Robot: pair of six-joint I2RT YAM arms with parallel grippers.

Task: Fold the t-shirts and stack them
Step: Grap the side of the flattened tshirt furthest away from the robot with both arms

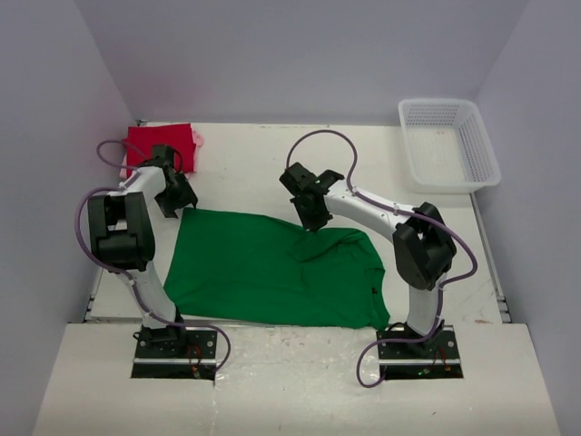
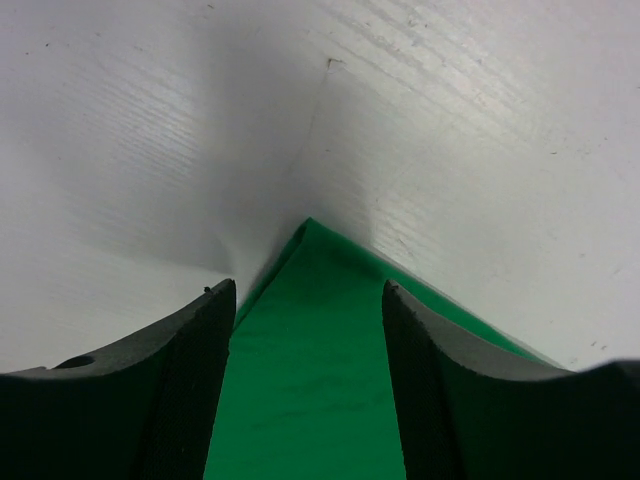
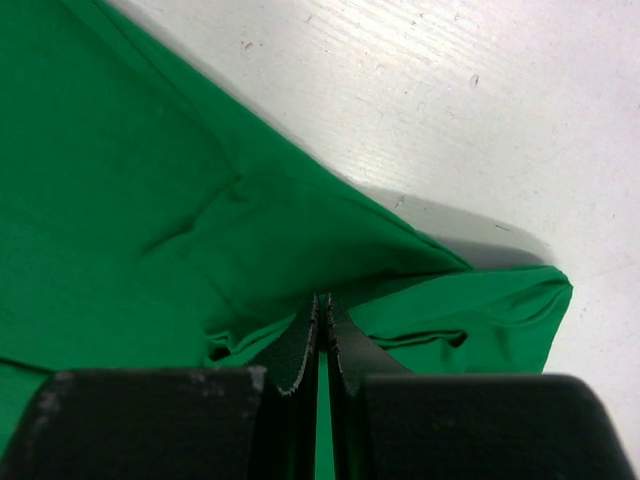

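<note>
A bright green t-shirt lies spread flat on the white table. My left gripper hovers at its back left corner. In the left wrist view that gripper stands open, and the pointed green corner lies between the two fingers, touching neither. My right gripper is at the shirt's back edge near the middle. Seen from the right wrist, it is shut on a raised fold of the green t-shirt. A folded red t-shirt sits at the back left, with a pale pink t-shirt's edge showing beside it.
A white mesh basket stands at the back right corner. Walls close in the table at the back and on both sides. Both arm bases are bolted at the near edge.
</note>
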